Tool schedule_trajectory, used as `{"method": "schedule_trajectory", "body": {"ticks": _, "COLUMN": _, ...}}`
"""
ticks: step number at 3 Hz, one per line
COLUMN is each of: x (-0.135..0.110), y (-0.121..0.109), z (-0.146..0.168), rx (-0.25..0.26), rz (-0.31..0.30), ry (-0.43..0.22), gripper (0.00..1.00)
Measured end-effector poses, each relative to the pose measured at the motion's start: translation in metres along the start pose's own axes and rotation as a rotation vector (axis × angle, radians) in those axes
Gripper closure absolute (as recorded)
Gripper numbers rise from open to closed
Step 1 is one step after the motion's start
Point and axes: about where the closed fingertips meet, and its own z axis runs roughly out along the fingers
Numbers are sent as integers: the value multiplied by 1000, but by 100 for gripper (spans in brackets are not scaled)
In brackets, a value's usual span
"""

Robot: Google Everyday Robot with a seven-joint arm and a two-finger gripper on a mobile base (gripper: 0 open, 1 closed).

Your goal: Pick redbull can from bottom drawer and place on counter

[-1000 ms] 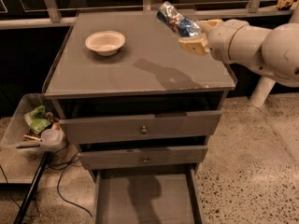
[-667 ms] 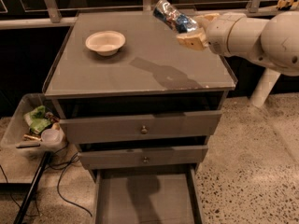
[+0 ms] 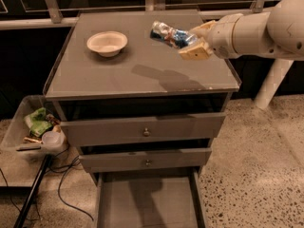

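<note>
My gripper [image 3: 192, 41] reaches in from the right above the right part of the counter [image 3: 142, 75]. It is shut on the redbull can [image 3: 172, 35], which is blue and silver and lies tilted, pointing left, held in the air above the counter top. The bottom drawer [image 3: 142, 201] is pulled open at the foot of the cabinet, and its grey floor shows nothing on it.
A white bowl [image 3: 107, 43] sits on the counter's back left. Two knobbed drawers [image 3: 145, 129] are closed below the top. A clear bin [image 3: 33, 129] with rubbish stands left of the cabinet, with cables on the floor. A white post [image 3: 270, 82] stands at the right.
My gripper has moved only a little over the counter with the can in it. The camera view has not shifted.
</note>
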Motion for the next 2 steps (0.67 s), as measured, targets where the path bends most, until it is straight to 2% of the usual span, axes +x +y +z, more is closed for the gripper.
{"method": "schedule_trajectory", "body": {"ticks": 1, "x": 18, "y": 12, "z": -5, "rx": -72, "rz": -15, "ry": 61, "gripper": 100}}
{"method": "schedule_trajectory", "body": {"ticks": 2, "x": 15, "y": 14, "z": 7, "rx": -81, "rz": -11, "ry": 51, "gripper": 100}}
